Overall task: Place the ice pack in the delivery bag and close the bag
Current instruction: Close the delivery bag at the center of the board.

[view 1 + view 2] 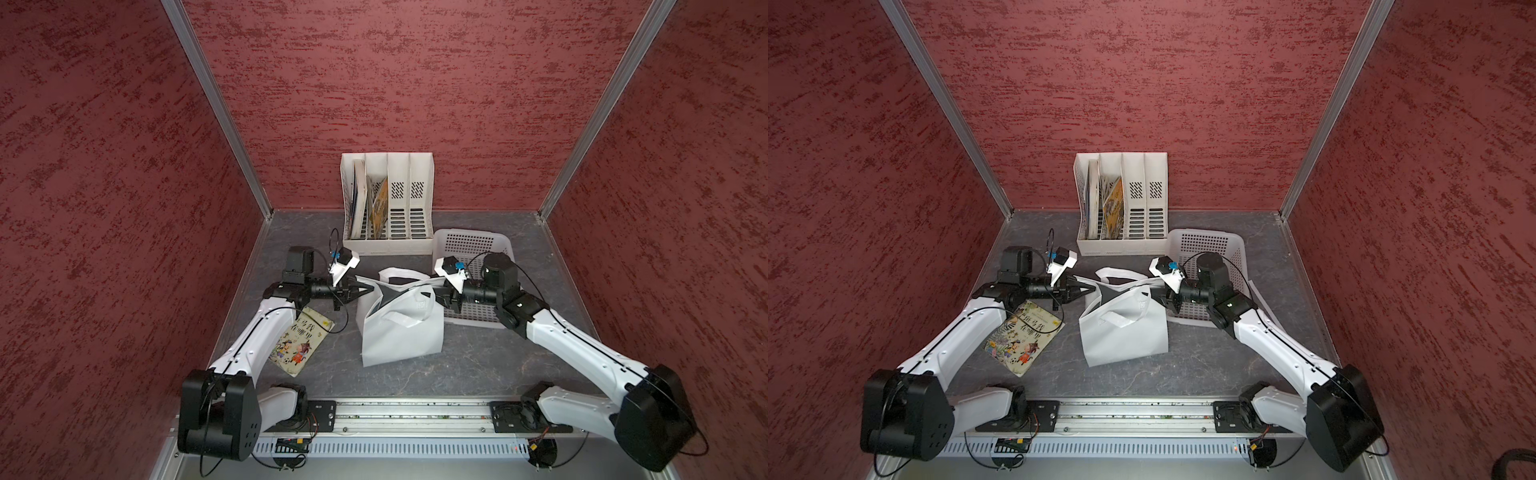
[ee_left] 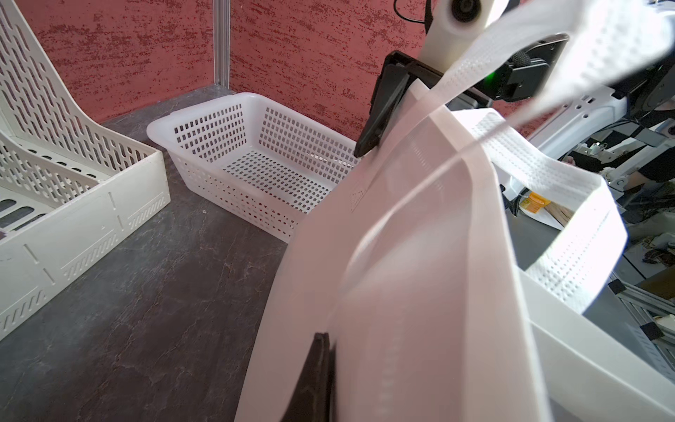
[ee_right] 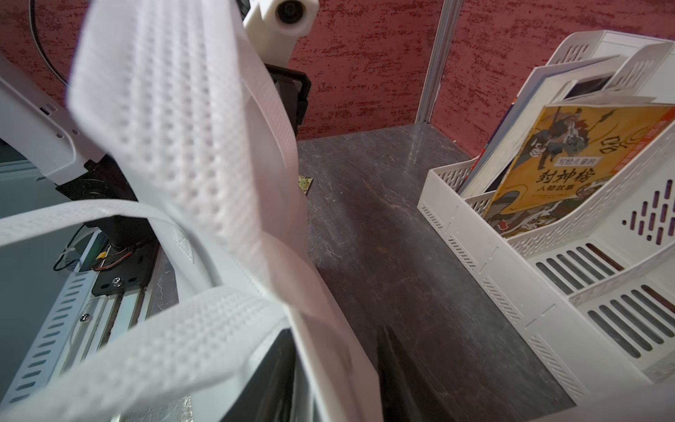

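Delivery bag (image 1: pixel 403 336) stands mid-table with left gripper (image 1: pixel 365 289) clamped shut on its nine-o'clock rim and right gripper (image 1: pixel 437 287) at its three-o'clock rim, grip unreadable, seemingly to spread the mouth for an ice pack not visible anywhere.

Your left arm (image 1: pixel 257 332) and right arm (image 1: pixel 582 345) angle forward and inward, wrists level, tips facing: left gripper (image 1: pixel 368 289) pinched shut, right gripper (image 1: pixel 435 287) opposite, apart from it, jaw spread not readable.
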{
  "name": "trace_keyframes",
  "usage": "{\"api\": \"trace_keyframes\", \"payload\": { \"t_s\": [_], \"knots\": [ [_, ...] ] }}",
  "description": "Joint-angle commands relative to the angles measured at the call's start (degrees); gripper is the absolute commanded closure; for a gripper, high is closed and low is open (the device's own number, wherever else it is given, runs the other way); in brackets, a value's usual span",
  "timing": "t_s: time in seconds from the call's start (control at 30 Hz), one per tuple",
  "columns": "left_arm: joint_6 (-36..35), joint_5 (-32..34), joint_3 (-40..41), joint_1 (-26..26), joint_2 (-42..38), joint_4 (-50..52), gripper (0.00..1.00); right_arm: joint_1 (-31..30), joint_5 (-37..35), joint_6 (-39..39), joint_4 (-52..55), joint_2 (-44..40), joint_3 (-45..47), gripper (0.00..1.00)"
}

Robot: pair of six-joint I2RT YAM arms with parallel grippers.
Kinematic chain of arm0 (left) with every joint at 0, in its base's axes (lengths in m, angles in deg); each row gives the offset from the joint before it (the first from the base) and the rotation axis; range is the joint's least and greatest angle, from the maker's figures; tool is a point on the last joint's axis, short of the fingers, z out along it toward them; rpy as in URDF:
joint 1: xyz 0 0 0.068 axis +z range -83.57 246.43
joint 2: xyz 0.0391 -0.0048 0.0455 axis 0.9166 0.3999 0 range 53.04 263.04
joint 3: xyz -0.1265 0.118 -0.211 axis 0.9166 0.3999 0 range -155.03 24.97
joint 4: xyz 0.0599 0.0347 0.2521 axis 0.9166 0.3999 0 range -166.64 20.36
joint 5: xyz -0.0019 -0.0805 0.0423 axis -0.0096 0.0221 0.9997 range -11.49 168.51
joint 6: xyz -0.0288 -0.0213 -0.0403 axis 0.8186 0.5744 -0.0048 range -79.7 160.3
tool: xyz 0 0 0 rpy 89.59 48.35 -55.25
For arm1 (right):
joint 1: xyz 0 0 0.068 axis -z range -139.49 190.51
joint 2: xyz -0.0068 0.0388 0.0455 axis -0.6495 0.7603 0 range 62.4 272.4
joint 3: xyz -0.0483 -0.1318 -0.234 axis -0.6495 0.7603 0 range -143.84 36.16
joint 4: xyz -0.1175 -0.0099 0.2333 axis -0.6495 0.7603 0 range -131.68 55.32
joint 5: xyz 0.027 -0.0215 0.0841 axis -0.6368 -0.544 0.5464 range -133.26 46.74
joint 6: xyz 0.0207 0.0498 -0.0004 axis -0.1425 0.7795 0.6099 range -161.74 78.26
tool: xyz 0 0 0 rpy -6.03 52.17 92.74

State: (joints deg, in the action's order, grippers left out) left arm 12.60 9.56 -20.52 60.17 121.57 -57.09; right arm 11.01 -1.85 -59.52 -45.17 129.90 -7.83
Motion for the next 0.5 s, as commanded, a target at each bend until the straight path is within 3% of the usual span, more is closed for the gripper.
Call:
{"api": "trace_keyframes", "payload": {
  "t_s": [0.0, 0.07, 0.23, 0.3, 0.37, 0.47],
  "knots": [
    [1.39, -1.80, 1.08, -1.05, -0.52, -0.12, 0.94, 0.05, 2.09, 0.67, 0.56, 0.09, -0.56, 0.60],
    [1.61, -1.80, 0.72, -1.70, -0.42, 0.52, 1.00, -0.13, 2.86, 0.43, 1.39, 0.57, -0.96, 0.61],
    [3.16, -0.83, 0.65, -2.22, -1.78, 1.59, 1.00, -0.30, 1.30, -0.55, 3.28, -0.67, -0.14, 0.68],
    [4.06, 0.43, 2.02, -2.00, -3.67, 1.01, 1.00, -0.30, -0.66, -0.71, 3.32, -2.23, 1.15, 0.79],
    [5.18, 1.15, 3.63, -1.79, -5.62, -0.31, 0.81, -0.29, -3.02, -0.41, 3.06, -3.55, 2.31, 1.00],
    [5.98, 1.28, 5.30, -1.71, -8.73, -1.00, 0.58, -0.26, -8.21, 1.65, 1.45, -5.27, 4.39, 1.00]
  ]
}}
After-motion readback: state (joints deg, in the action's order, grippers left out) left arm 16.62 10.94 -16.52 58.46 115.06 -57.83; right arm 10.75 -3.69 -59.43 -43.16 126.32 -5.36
